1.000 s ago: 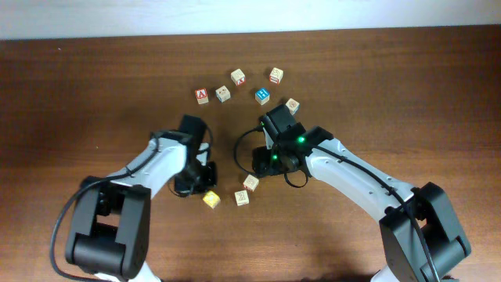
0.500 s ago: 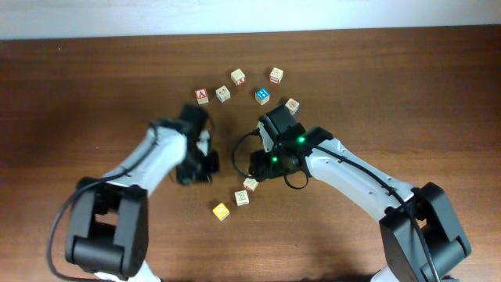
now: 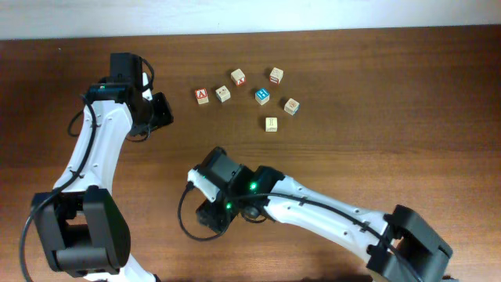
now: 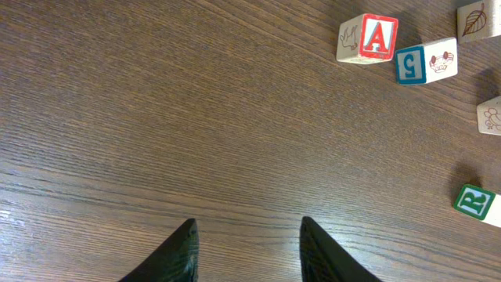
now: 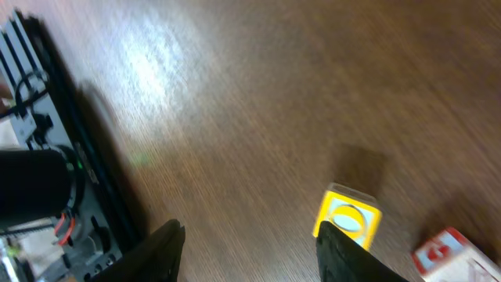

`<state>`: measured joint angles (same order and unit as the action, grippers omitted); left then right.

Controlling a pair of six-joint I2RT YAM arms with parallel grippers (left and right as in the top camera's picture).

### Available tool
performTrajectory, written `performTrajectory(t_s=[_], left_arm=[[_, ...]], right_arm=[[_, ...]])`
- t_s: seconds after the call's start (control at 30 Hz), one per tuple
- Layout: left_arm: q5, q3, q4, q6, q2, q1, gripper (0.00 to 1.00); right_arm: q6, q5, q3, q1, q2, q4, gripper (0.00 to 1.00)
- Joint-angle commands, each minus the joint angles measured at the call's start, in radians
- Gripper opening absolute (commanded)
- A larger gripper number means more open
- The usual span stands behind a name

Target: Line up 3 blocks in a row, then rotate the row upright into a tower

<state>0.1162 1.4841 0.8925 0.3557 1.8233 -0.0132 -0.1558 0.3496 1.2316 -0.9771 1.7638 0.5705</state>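
Hanging over the 6 o'clock side of the table (image 3: pixel 391 70), the right gripper (image 5: pixel 250 239) has its fingers spread, with only bare wood between them. The yellow block (image 5: pixel 348 216) sits on the table, well below the raised fingertips. A red-faced block (image 5: pixel 443 254) lies just beside it, at its 4 o'clock in that view. The overhead hides both under the right arm. Farther out, a pale block (image 3: pixel 271 124) stands alone, just at 6 o'clock of the blue-topped cube (image 3: pixel 262 95). That cube belongs to a loose cluster of six at the table's 12 o'clock, with the red "A" cube (image 3: pixel 202 95) at the cluster's 9 o'clock end. The left gripper (image 4: pixel 246 235) is at 10 o'clock, near the "A" cube, with its fingers apart and nothing between them.
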Motion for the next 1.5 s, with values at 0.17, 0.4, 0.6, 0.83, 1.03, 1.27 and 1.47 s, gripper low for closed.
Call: performTrajectory(t_s=[0.17,0.4,0.6,0.83,1.03,1.27,1.47], left_arm=[[-0.021,0.011,-0.007,-0.01,-0.006,-0.003,0.43],[-0.035,0.009,0.002,-0.01,-0.006,-0.003,0.44],[-0.035,0.009,0.0,-0.01,-0.006,-0.003,0.45],[-0.035,0.009,-0.001,-0.01,-0.006,-0.003,0.45],[-0.035,0.009,-0.001,-0.01,-0.006,-0.003,0.45],[-0.035,0.009,0.006,-0.01,-0.006,-0.003,0.45],[-0.035,0.009,0.009,-0.01,-0.006,-0.003,0.45]], right_arm=[[0.026,-0.019,0.124,-0.024,0.181,0.117,0.55],[-0.093,-0.087,0.142,0.039,0.223,0.167,0.55],[-0.107,-0.132,0.142,0.076,0.223,0.167,0.55],[-0.135,-0.153,0.142,0.153,0.223,0.167,0.55],[-0.134,-0.163,0.142,0.207,0.223,0.166,0.55],[-0.248,-0.204,0.142,0.242,0.223,0.186,0.54],[-0.308,-0.204,0.142,0.272,0.223,0.239,0.54]])
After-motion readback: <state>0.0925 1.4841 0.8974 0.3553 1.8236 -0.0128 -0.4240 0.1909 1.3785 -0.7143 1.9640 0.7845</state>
